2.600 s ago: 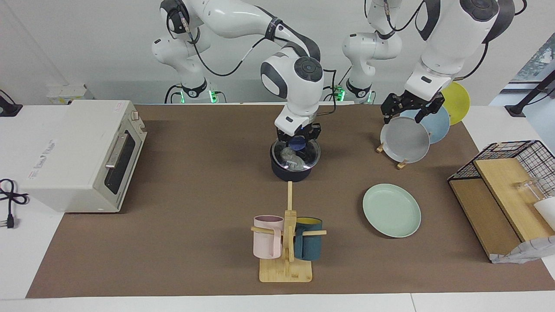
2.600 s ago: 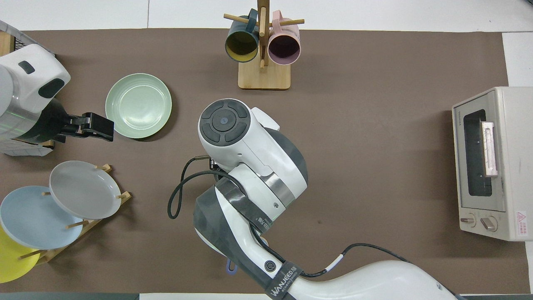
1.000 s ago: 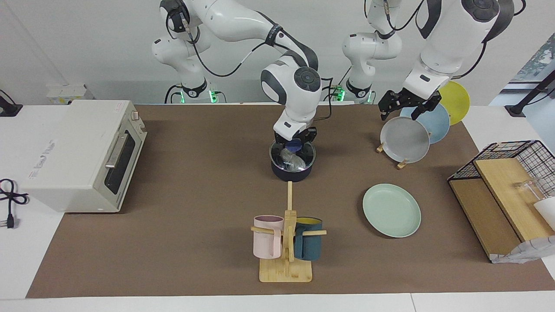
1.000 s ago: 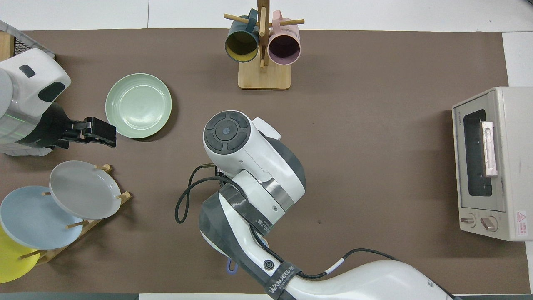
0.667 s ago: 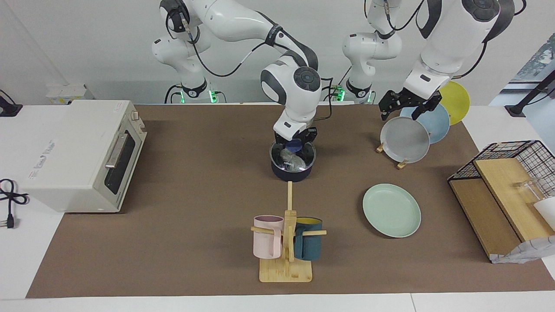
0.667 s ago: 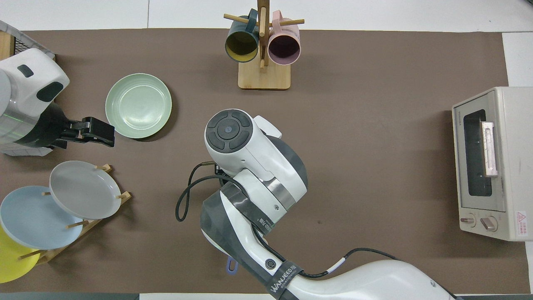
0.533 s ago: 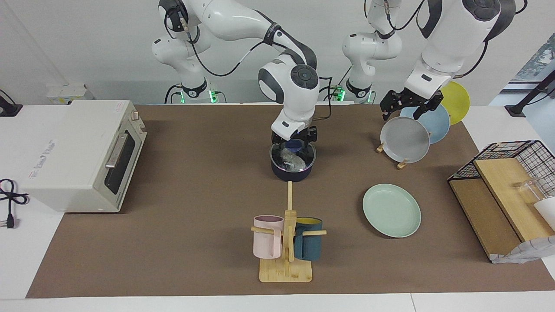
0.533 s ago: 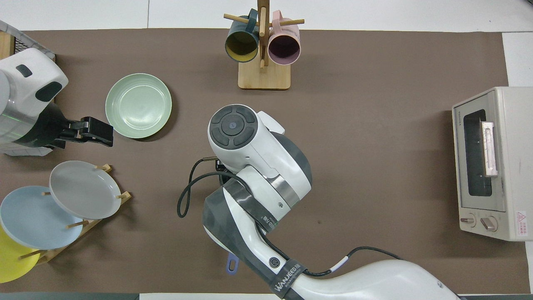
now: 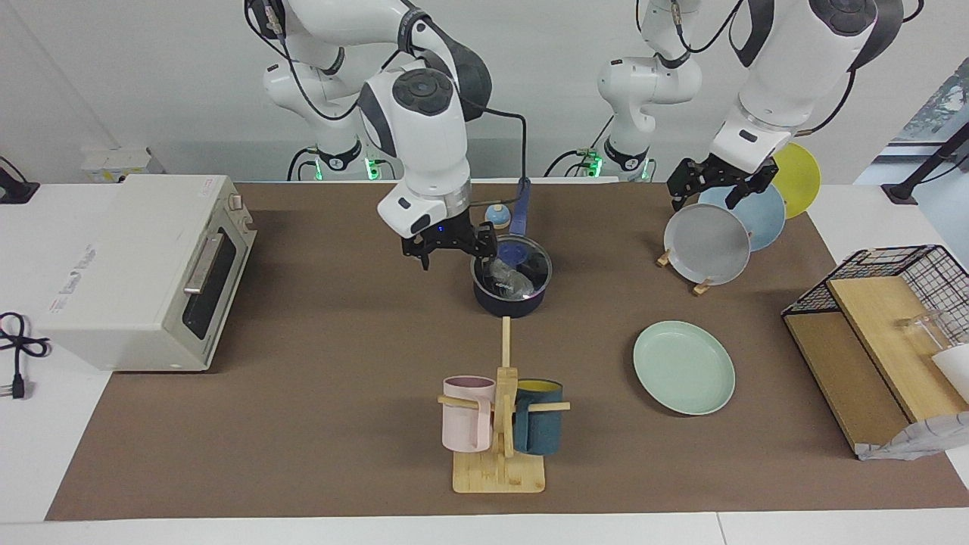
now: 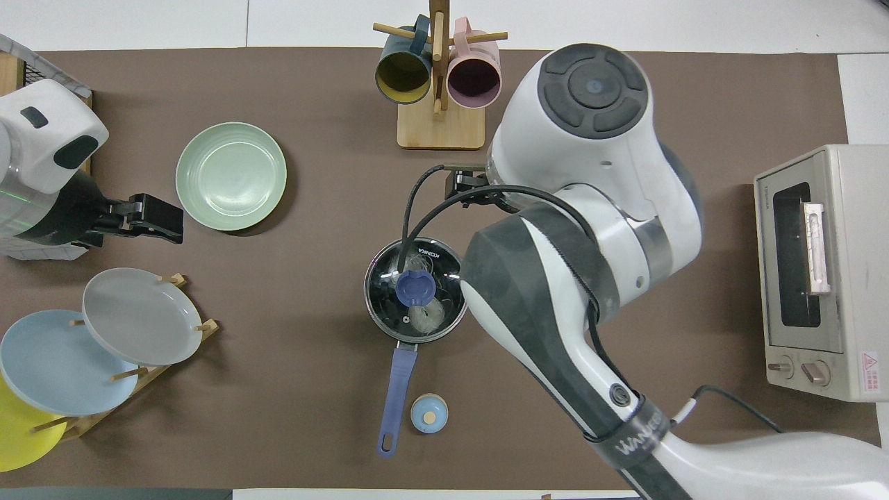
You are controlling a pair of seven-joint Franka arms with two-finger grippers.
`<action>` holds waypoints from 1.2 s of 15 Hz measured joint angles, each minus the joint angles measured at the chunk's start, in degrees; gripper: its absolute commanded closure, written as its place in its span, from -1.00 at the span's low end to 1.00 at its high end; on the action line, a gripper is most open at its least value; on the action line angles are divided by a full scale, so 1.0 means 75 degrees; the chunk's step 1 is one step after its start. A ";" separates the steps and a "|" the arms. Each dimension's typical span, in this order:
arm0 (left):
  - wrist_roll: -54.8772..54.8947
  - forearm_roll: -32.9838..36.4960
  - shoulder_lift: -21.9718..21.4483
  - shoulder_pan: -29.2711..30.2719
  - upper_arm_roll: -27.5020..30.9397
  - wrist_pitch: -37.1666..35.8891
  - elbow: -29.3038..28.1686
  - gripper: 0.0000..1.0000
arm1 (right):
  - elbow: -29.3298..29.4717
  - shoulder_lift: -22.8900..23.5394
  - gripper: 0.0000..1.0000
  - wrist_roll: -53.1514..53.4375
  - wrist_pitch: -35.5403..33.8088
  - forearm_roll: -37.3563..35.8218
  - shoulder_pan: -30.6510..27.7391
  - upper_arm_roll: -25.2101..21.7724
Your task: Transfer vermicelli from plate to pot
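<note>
Here the right claw [image 9: 450, 244] hangs empty, fingers spread, beside the small dark navy saucepan [image 9: 509, 286], whose glass lid [image 10: 417, 289] covers the whitish vermicelli nests [image 10: 425, 312]. The overhead view partly hides this claw under its arm. The left claw [image 9: 719, 184], open and empty, hovers over the grey plate [image 9: 706, 244]. The pale mint-green plate [image 9: 683, 368] lies bare on the brown surface [image 9: 318, 393].

Navy pot [image 9: 509, 295] — mint-green plate [image 9: 684, 368]

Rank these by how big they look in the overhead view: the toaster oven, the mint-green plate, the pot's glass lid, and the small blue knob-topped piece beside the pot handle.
1. Toaster oven, clearly largest.
2. Mint-green plate.
3. Glass lid on the pot; close to the plate, so that order is unsure.
4. Small blue knob-topped piece, clearly smallest.
</note>
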 measured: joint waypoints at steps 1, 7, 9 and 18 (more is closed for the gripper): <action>0.0000 0.0001 -0.0007 0.0007 0.0000 0.0000 0.0002 -1.00 | 0.0008 -0.0175 -1.00 -0.0084 -0.0225 -0.0025 -0.0067 -0.0010; 0.0000 0.0005 -0.0044 0.0016 0.0001 0.0000 0.0003 -1.00 | 0.0018 -0.1041 -1.00 -0.1806 -0.1606 -0.0176 -0.1600 -0.0044; 0.0000 0.0006 -0.0050 0.0019 0.0001 0.0000 0.0003 -1.00 | 0.0020 -0.1118 -1.00 -0.2137 -0.1777 -0.0176 -0.1992 -0.0050; 0.0000 0.0007 -0.0055 0.0178 0.0001 0.0003 0.0003 -1.00 | -0.0622 -0.1385 -1.00 -0.2998 -0.1986 -0.0100 -0.2936 -0.0049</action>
